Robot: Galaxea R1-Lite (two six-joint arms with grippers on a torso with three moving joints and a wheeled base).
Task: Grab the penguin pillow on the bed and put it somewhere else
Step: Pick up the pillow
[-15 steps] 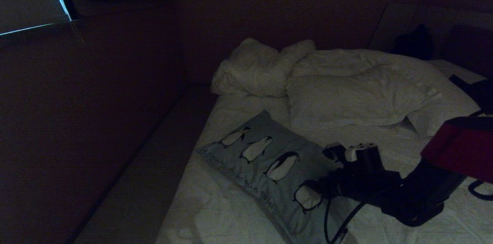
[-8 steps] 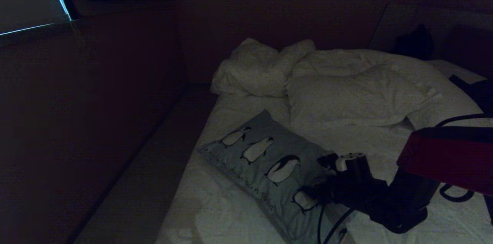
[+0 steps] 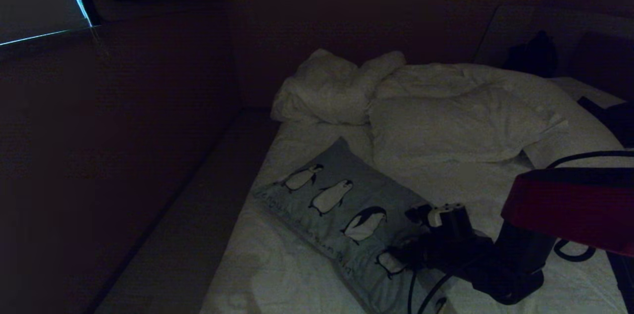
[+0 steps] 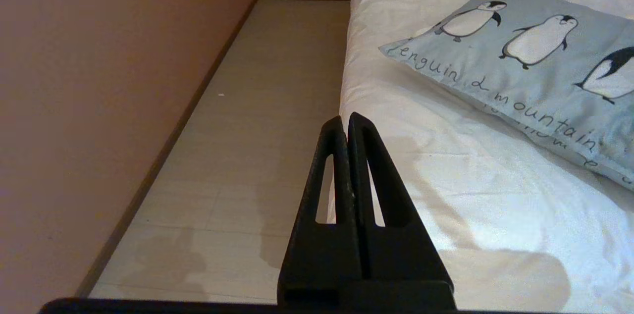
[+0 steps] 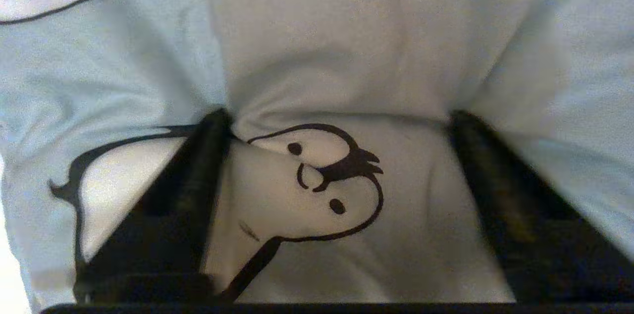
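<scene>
Right arm: black links, chunky rounded joint housing, dark red rectangular cover panel on upper segment. Pale grey-white cap near wrist. Black cables loop from wrist; another black loop beside red panel. Right gripper: two black fingers, thick, matte, widening toward base. Left gripper: two black triangular fingers, each with long slot cut-out, tapering to narrow tips, joined on black base block.

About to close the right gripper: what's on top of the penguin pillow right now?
Only the right gripper, open, fingertips pressed into the penguin pillow, straddling one printed penguin. The pillow's near corner behind the arm is hidden in the head view.
</scene>
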